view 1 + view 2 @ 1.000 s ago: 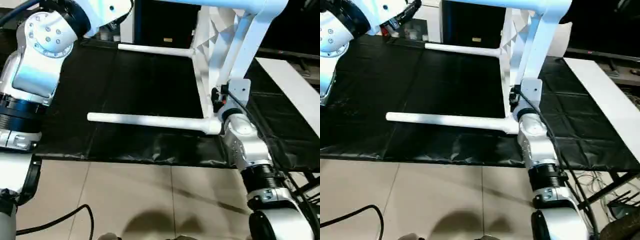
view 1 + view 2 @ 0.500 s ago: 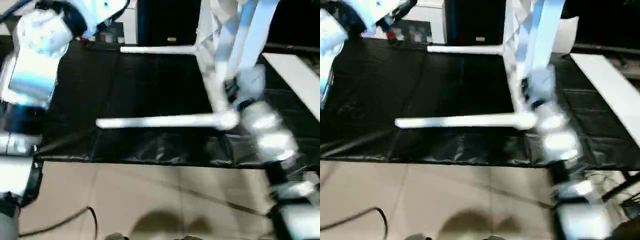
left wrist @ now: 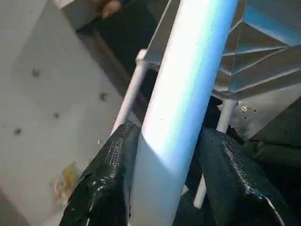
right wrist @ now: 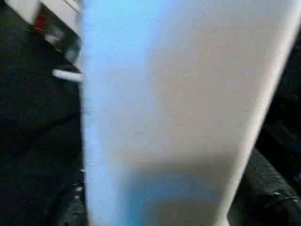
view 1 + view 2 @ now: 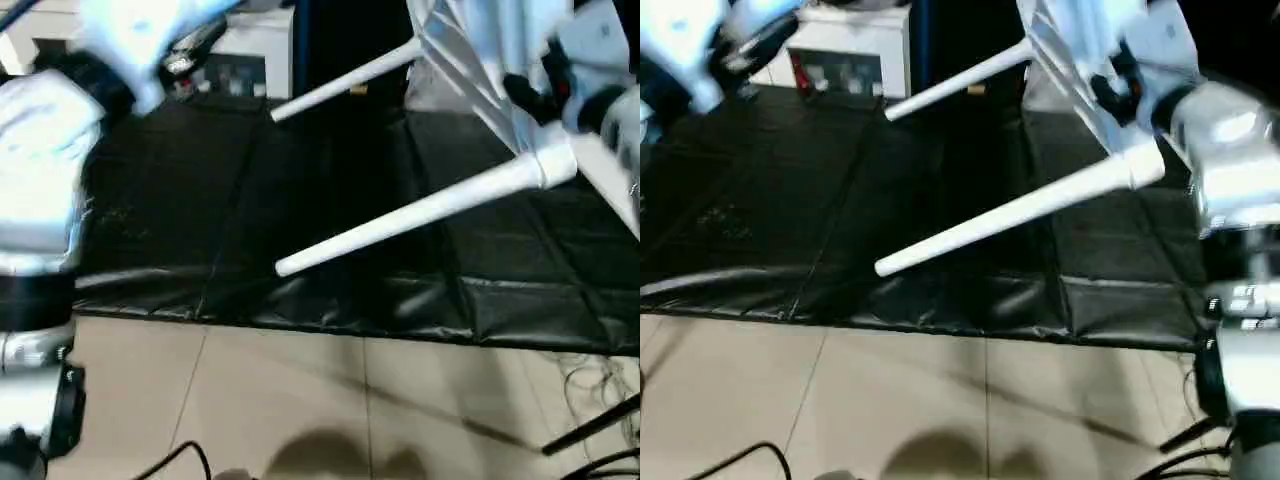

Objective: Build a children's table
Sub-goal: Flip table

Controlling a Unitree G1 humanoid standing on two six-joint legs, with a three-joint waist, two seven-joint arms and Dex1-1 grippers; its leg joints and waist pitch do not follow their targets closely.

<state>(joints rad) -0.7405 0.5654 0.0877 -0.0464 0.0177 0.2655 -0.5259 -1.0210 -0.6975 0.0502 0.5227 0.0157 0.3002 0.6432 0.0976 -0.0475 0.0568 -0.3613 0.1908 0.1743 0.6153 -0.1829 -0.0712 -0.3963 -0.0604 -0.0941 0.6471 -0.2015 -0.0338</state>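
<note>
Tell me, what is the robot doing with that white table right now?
Left gripper clamped on a table leg. Right arm up by the ribbed top, fingers unclear. Children's table tipped, two legs slanting down over the black mat. Nothing in the way.

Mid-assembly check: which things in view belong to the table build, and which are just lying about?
Part of the job:
- children's table, lifted and tilted, two legs pointing out over the mat
- table leg between the left gripper fingers

Lying about:
- black mat
- white cabinet behind it
- cable on the tiled floor
</note>
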